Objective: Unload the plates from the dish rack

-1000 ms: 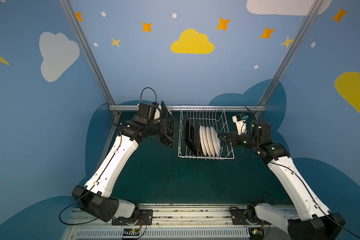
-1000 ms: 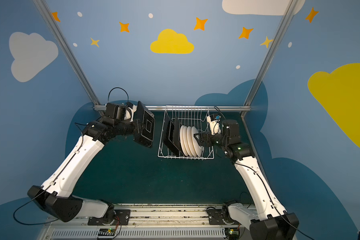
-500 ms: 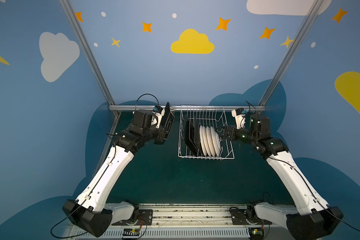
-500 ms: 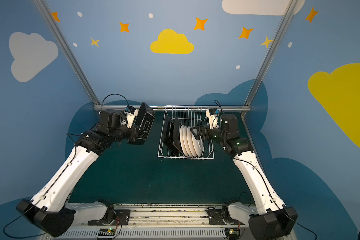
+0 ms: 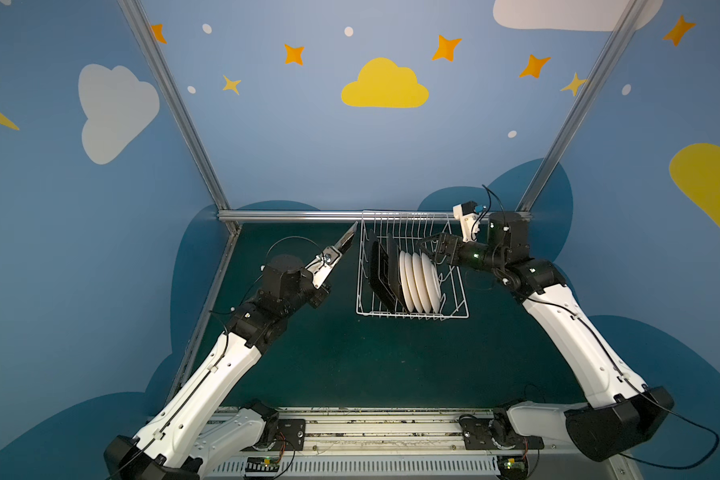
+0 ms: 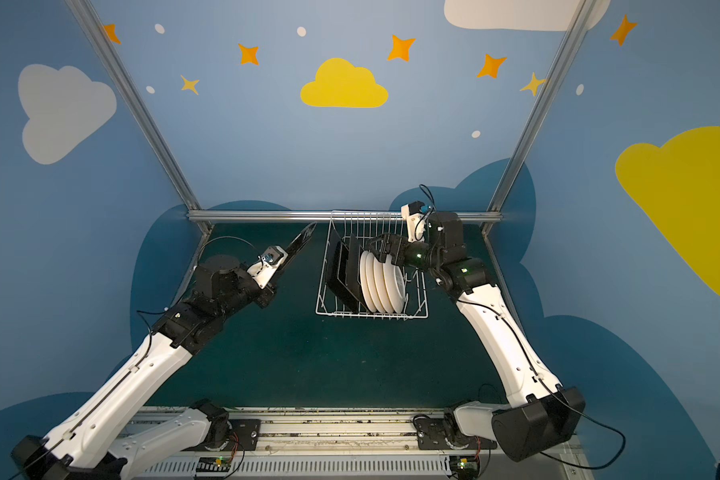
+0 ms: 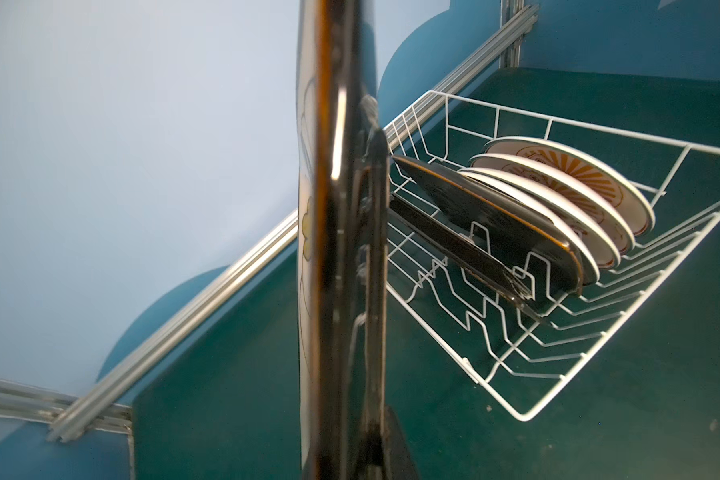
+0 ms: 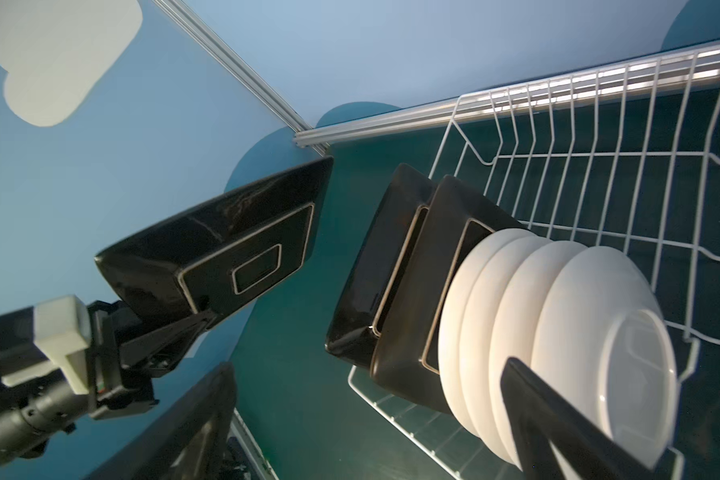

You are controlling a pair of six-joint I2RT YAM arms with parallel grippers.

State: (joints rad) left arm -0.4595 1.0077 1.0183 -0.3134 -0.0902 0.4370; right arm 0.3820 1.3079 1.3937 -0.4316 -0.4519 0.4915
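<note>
Blue walls [image 5: 350, 158] painted with clouds and stars, dark green worktop [image 5: 350, 365] below. Centre of both top views: white wire dish rack [image 5: 458, 305] against the back rail [image 5: 292, 215], loaded with two black-backed square plates [image 5: 381, 272] on its left and four round white plates [image 5: 418, 278] to their right, all on edge. Left of the rack, clear of it: left gripper [image 5: 332, 257] clamped on a third square plate [image 5: 347, 241], tilted in the air. Right gripper [image 5: 430, 250] spread wide at the round plates' upper right edge, nothing clamped.

Square plates [image 8: 371, 270] glossy black glaze; round plates [image 8: 591, 316] smooth white, slight sheen; dish rack [image 5: 410, 232] white coated wire; desk [image 5: 371, 361] matt green.
</note>
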